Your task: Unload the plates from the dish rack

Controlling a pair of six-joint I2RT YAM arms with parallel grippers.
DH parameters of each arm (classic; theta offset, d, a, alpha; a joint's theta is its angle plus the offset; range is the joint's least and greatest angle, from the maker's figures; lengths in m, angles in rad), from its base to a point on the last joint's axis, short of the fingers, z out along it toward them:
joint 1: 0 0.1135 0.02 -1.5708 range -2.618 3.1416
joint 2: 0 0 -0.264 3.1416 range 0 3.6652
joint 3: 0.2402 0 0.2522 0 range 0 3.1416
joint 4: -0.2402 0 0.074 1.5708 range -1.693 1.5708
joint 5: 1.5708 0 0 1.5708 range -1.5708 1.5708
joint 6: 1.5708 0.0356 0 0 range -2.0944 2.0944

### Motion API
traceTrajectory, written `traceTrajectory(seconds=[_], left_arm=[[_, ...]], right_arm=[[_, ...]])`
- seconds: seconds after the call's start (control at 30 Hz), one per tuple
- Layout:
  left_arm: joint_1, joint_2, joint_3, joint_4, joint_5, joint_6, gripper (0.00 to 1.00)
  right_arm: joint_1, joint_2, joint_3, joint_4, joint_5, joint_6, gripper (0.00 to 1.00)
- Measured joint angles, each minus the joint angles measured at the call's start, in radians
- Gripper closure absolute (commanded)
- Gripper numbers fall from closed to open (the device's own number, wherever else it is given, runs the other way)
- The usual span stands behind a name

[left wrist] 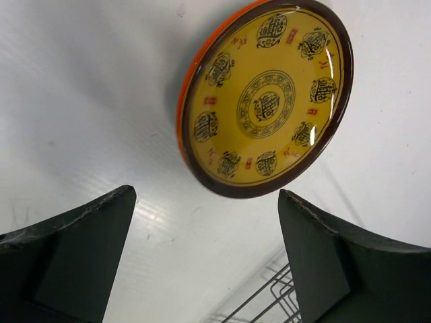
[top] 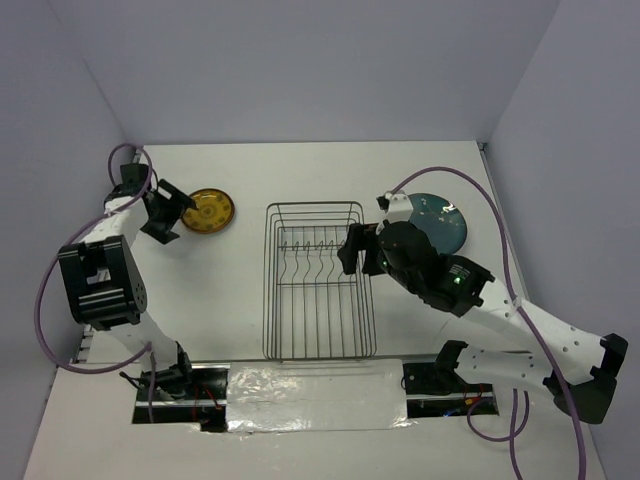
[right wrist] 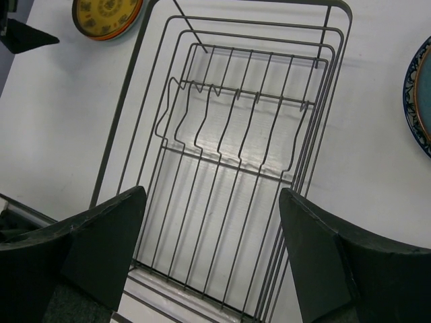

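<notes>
Right wrist view first: nearest me, past the foil sheet (top: 315,395) at the near edge of the surface (top: 150,330), the rack (top: 267,290) stands with its tines bare. I see no plate in it, so I judge the unloading done or all but done.

My right claw (right wrist: 212,194) hangs over the rack's right side, released, nothing between its fingers. If I drop it or swing it left from here, a finger could hook a tine or the rim wire and drag the whole rack across the surface, since thin wire gives little to see and little weight to resist.

Farther off, the teal plate (top: 445,222) lies flat on the surface to the right of the rack, close by my right arm's upper link, with the purple cable (top: 500,250) looping over that side. A careless retreat of that arm could sweep the plate toward the right wall.

Farthest, at the far left, the yellow plate (top: 208,211) lies flat on the surface, well apart from the rack. My left claw (top: 165,213) is spread wide just beside it, gripping nothing. Should I pull away low or sideways toward the plate, a fingertip could catch its raised rim and flip it or skid it. A straight lift looks safest to me.
</notes>
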Motion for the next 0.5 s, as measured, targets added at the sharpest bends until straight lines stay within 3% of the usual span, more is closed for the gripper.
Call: traceTrajectory(seconds=[0.17, 0.3, 0.5], left_arm=[[0.001, -0.128, 0.04, -0.127, -0.091, 0.081, 0.0], [-0.016, -0.336, 0.065, -0.204, -0.126, 0.232, 0.01], [-0.227, -0.616, 0.056, -0.266, -0.296, 0.396, 0.0]], right_arm=[[0.0, -0.025, 0.0, -0.053, 0.041, -0.018, 0.11], [0.0, -0.069, 0.029, -0.139, 0.14, -0.05, 0.0], [0.0, -0.148, 0.182, -0.286, 0.319, -0.095, 0.0]])
